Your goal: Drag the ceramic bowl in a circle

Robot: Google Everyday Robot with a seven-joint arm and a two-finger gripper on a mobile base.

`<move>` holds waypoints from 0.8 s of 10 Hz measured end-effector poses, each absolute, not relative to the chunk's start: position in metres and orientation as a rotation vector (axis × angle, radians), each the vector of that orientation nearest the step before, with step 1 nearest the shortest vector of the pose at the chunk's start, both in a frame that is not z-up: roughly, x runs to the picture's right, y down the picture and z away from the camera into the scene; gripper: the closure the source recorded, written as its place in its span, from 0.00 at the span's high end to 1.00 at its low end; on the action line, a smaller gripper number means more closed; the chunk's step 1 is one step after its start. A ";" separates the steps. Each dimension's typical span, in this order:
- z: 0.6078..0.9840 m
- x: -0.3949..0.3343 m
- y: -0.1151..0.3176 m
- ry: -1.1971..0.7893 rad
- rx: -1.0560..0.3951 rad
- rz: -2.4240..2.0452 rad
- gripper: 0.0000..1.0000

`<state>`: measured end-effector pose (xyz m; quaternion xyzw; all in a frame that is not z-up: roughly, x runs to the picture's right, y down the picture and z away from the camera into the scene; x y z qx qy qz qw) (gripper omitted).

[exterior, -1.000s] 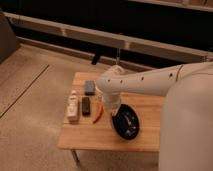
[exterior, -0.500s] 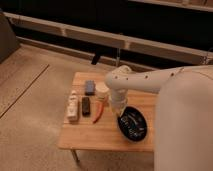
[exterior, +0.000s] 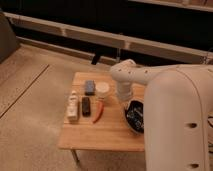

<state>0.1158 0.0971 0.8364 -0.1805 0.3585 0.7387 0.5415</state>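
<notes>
A small wooden table [exterior: 107, 136] stands on speckled flooring. Nearest us, the robot's broad white arm [exterior: 172, 125] crosses the table's right side and hides part of the ceramic bowl [exterior: 134, 120] hanging tilted from the gripper above the table. The gripper [exterior: 125, 102] hangs at the bowl's left rim, closed. It pinches the rim, and a hold there would suit dragging. To the left, apart from the bowl, lie a red pepper-like item [exterior: 98, 112], a dark bar [exterior: 86, 106] and a white bottle [exterior: 73, 107]. Behind them are a white cup [exterior: 103, 89] and a blue-grey block [exterior: 90, 87]. We can read no label. Beyond runs a dark wall [exterior: 75, 15].
</notes>
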 end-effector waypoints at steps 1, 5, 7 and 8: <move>0.843 0.115 0.089 0.848 -0.415 1.730 0.00; 0.862 0.092 0.066 0.821 -0.386 1.626 0.00; 0.868 0.079 0.061 0.804 -0.386 1.598 0.00; 0.871 0.067 0.058 0.783 -0.389 1.581 0.00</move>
